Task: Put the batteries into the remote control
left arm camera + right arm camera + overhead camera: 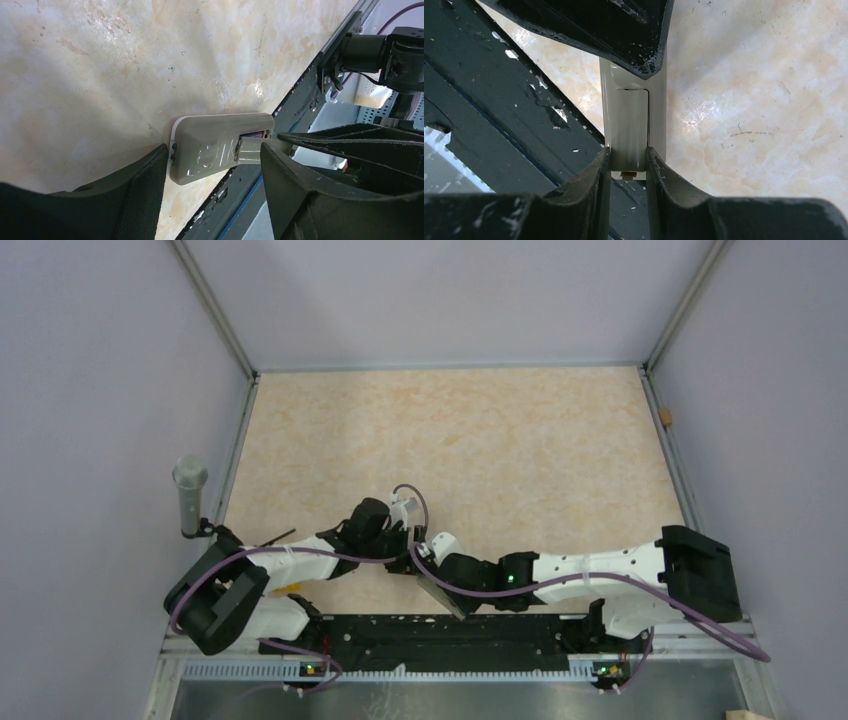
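Note:
The remote control lies grey back up at the table's near edge, partly over the black rail. My right gripper is shut on the small grey cover piece, which sits on the remote's battery bay. A blue-red sliver of the batteries shows in the slot beside the cover; the rest is hidden. My left gripper stands open, straddling the remote lengthwise, one finger at its far end. In the top view both grippers meet near the front edge, left and right.
A black rail runs along the table's near edge just under the remote. A grey cylinder stands outside the left wall rail. A small brown piece sits on the right rail. Marbled tabletop stretches behind the grippers.

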Controlling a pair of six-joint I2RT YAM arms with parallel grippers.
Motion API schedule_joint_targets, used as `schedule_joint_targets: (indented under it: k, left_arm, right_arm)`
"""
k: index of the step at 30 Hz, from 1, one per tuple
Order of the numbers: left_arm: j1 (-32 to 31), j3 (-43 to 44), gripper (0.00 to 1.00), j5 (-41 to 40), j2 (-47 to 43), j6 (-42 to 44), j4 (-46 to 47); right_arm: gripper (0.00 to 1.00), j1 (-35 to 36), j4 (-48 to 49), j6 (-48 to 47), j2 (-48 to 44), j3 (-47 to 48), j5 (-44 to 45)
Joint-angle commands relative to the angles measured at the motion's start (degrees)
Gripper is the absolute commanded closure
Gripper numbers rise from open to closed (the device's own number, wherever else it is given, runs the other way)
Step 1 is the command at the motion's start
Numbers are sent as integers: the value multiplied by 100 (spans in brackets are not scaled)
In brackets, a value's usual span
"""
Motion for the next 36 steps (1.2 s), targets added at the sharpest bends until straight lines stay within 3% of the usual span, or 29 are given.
schedule_joint_targets:
  k: [1,36]
  left_arm:
    - [-29,68,31,51,-32,48,122]
    - [-37,143,31,127,-19,29,102]
  right_arm:
    - [100,-77,52,12,34,7,18]
    - [100,-107,402,-78,243,-46,-61]
